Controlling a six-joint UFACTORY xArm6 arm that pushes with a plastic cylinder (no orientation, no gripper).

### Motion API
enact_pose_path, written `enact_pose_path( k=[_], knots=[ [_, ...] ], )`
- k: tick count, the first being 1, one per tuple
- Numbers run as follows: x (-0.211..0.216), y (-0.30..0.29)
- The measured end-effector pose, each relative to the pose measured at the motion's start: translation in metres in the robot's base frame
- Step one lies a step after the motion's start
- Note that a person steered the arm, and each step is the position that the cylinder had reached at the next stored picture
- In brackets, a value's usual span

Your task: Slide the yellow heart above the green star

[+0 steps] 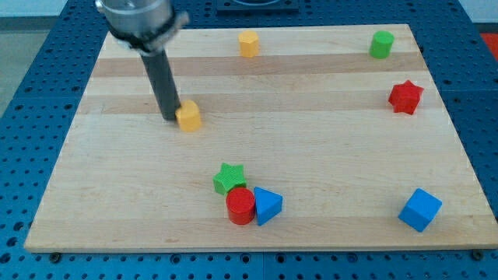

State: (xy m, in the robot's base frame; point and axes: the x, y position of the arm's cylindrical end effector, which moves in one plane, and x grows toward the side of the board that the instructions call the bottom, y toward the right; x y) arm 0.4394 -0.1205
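The yellow heart (pixel 188 117) lies on the wooden board at the view's upper left. My tip (pixel 170 118) rests just to its left, touching or nearly touching it. The green star (pixel 229 178) lies lower, near the board's bottom middle, below and to the right of the heart. A red cylinder (pixel 241 206) and a blue triangular block (pixel 268 205) sit right against the star's lower side.
A yellow hexagonal block (pixel 248 43) sits at the top middle, a green block (pixel 381 44) at the top right, a red star (pixel 405 96) at the right edge, and a blue cube (pixel 420 209) at the bottom right. The board (pixel 327 148) lies on a blue perforated table.
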Motion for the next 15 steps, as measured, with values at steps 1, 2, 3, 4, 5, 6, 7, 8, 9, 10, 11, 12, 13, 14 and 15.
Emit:
enact_pose_path(
  k=[1,2,3,4,5,6,7,8,9,10,11,12,13,14,15],
  knots=[
    [0.077,0.056],
    [0.111,0.077],
    [0.108,0.071],
    [0.079,0.038],
    [0.049,0.005],
    [0.032,-0.025],
    [-0.027,-0.042],
    [-0.092,-0.017],
    [-0.091,0.000],
    [-0.056,0.002],
    [-0.014,0.008],
    [0.029,0.015],
    [0.038,0.032],
    [0.040,0.037],
    [0.039,0.018]
  ],
)
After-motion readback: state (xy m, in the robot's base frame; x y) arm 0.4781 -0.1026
